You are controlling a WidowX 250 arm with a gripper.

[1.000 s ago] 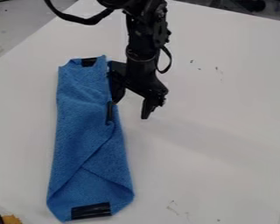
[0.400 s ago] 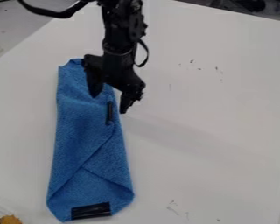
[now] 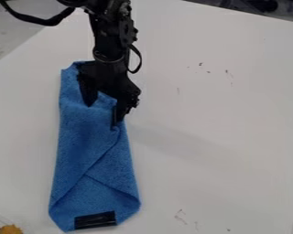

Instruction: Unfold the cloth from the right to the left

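Camera view: your gripper (image 3: 104, 113), fingers spread, is at the folded blue cloth (image 3: 88, 151), toward its twelve o'clock end. Cloth lies toward eight o'clock on your white table (image 3: 222, 169).

White tabletop (image 3: 235, 137), grey floor beyond

Makes a broad, flat white table (image 3: 222, 151), stretching past the gripper (image 3: 102, 114) on every side. Bears 1 blue cloth (image 3: 82, 151) right under the gripper, folded long and narrow, running toward the camera to a black strip (image 3: 95, 220). Shows small dark marks (image 3: 228, 73) off to the gripper's right in view.
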